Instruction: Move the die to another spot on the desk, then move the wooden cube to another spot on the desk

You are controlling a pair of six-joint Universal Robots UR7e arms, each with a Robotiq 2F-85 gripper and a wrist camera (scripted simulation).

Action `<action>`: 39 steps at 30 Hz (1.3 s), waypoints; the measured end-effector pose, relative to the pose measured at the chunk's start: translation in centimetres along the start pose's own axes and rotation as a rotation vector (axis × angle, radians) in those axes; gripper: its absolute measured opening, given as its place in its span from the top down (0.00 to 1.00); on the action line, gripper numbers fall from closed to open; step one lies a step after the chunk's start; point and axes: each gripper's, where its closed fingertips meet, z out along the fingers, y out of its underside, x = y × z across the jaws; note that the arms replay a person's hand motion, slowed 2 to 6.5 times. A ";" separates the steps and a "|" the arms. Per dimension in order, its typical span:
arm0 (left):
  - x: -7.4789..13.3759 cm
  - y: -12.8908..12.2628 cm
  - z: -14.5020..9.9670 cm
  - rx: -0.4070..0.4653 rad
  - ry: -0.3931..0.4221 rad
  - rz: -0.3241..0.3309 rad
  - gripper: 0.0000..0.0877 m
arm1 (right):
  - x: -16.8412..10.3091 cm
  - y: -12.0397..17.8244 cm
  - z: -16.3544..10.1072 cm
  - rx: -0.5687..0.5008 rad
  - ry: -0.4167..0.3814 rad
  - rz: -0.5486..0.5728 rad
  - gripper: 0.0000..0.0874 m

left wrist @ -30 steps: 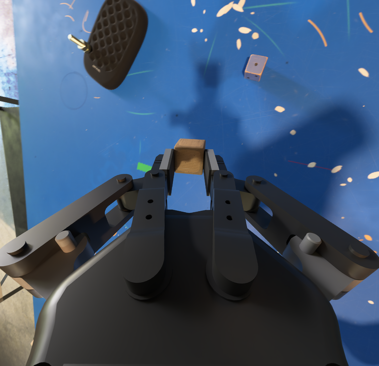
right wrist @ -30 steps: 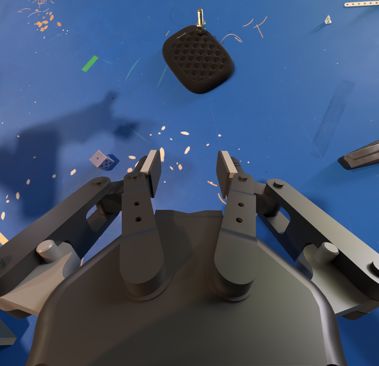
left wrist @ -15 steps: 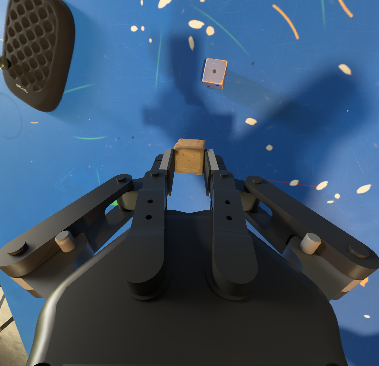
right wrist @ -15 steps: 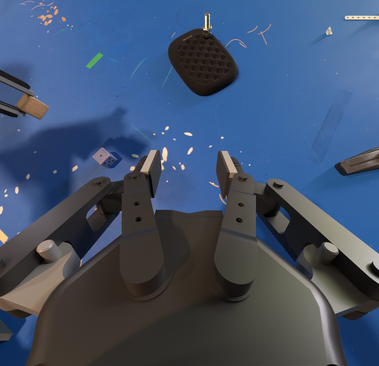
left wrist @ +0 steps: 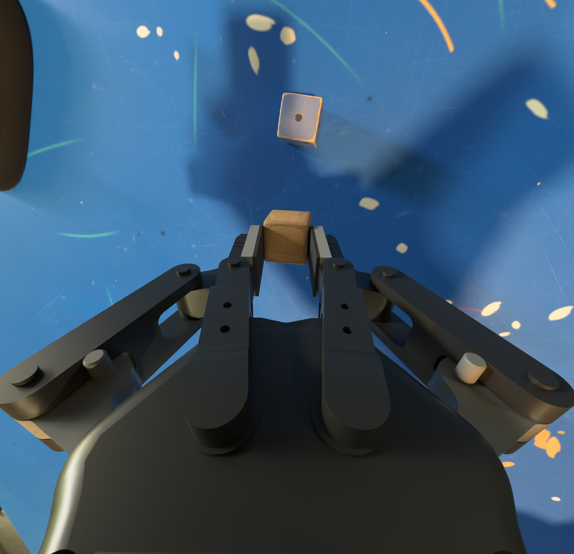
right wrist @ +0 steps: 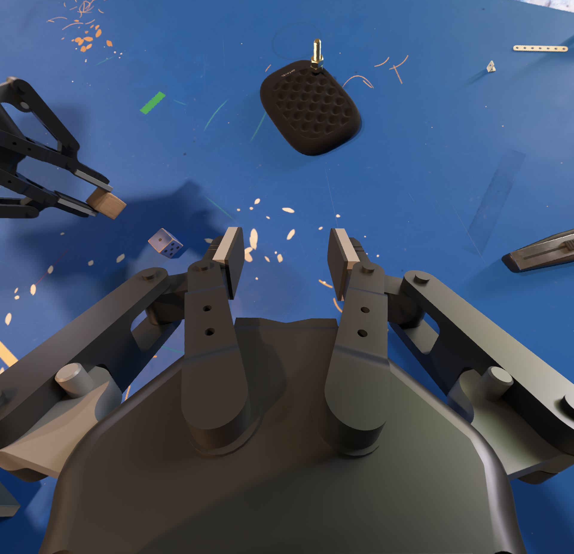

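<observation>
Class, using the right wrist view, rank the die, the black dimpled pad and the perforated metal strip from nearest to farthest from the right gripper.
Measured from the right gripper:
1. The die, on the desk just left of the fingertips.
2. The black dimpled pad, ahead and slightly right, with a brass bolt at its far edge.
3. The perforated metal strip, far off at the upper right.

left claw (left wrist: pixel 286 253) nearer die (left wrist: pixel 299 120) (cube aloft)

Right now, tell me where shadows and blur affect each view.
Left wrist view: broad arm shadows darken the desk around the die, whose top face is still lit; the wooden cube is sharp in the left tool. Right wrist view: evenly lit, soft-edged shadow left of the open right tool.
</observation>
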 end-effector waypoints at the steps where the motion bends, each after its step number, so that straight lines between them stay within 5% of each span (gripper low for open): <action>1: 0.1 -0.1 0.2 -0.001 0.004 -0.002 0.70 | 0.0 0.0 0.0 0.002 0.000 0.000 0.44; 39: 0.9 -2.2 4.0 -0.073 0.060 0.043 0.70 | 0.5 -0.1 -0.8 0.027 0.000 0.017 0.44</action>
